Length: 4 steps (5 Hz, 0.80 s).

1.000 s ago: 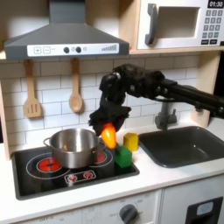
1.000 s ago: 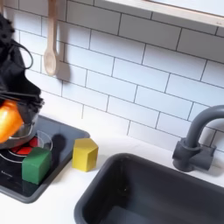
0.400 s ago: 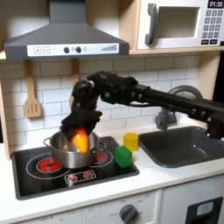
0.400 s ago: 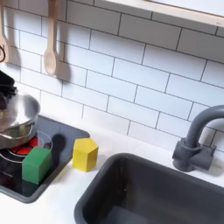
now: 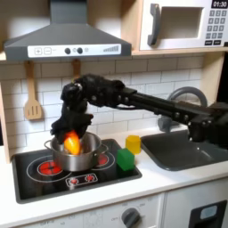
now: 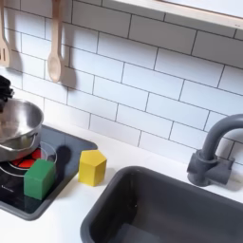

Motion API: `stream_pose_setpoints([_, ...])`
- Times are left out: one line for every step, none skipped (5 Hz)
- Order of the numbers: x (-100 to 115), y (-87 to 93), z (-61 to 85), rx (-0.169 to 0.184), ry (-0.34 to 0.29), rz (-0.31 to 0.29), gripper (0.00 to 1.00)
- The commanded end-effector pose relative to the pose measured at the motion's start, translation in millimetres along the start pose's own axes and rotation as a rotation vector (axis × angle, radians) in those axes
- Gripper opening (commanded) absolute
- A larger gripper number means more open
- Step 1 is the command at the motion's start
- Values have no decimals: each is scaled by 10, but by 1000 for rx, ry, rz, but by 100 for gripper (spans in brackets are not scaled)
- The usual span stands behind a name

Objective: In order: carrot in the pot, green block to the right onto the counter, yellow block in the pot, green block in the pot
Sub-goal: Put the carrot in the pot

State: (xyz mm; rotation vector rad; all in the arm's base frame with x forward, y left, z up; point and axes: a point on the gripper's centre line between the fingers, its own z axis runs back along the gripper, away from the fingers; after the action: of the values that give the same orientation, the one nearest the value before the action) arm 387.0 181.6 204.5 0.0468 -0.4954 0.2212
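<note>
In the first exterior view my gripper is shut on the orange carrot, holding it at the mouth of the steel pot on the black stovetop. The carrot's lower end is inside the rim. The green block sits on the stovetop's right edge, right of the pot. The yellow block stands just behind it on the pale counter. In the second exterior view the pot is at the left edge, with the green block and the yellow block to its right.
A dark sink with a grey faucet lies right of the blocks. Wooden utensils hang on the tiled wall behind the stovetop. A range hood and a microwave hang overhead.
My gripper has carried the carrot left, from above the blocks to the pot, and lowered it into the pot's mouth. The two blocks have not moved.
</note>
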Motion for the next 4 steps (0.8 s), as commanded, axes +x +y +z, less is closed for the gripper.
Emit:
stream_pose_setpoints([-11, -83, 52, -18, 19, -20, 100])
stream_pose_setpoints([-37, -105, 133, -26, 12, -26, 100])
stream_pose_setpoints([-40, -166, 167, -41, 8, -43, 100])
stream_pose_setpoints([-107, -400, 268, -65, 26, -112, 100])
